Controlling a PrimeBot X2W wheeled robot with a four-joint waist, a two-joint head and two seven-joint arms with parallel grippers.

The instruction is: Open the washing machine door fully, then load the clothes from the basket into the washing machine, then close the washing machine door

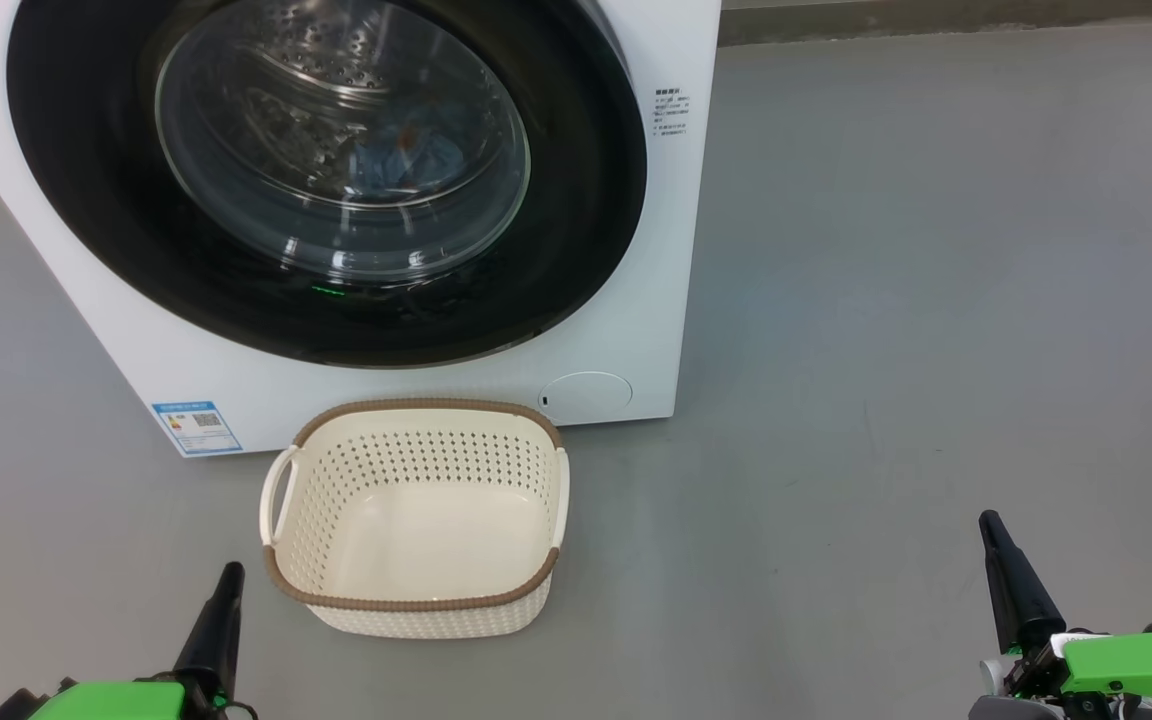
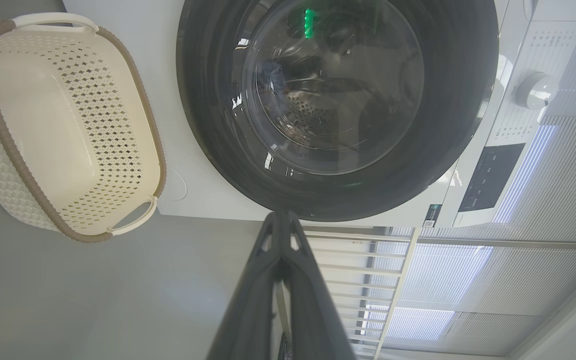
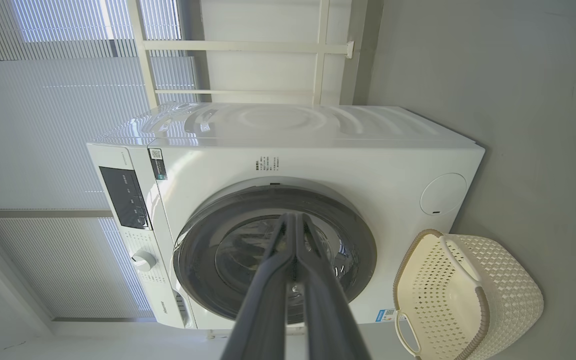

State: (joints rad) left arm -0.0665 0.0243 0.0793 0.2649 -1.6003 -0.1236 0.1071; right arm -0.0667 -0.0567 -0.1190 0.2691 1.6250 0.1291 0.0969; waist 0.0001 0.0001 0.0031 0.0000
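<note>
Large round washing machine door (image 1: 86, 150) w/ wide glossy black ring & bulging clear glass centre: looks shut flush against big white front-loading washing machine (image 1: 636, 320), no gap seen in right wrist view. Light blue clothes (image 1: 406, 160) w/ orange-brown fleck visible thru glass, crumpled low in perforated steel drum (image 1: 336, 40); detail blurred by reflections. Small cream perforated plastic basket (image 1: 436, 620) w/ brown woven-look rim sits on grey floor (image 1: 836, 400) just in front of machine, below door, nothing in it. Left gripper (image 1: 233, 575) & right gripper (image 1: 990, 525) low, well apart from door & basket, each w/ two long dark fingers pressed together on nothing. Prob. parked so because loading & closing appear done; task approx. complete.
</note>
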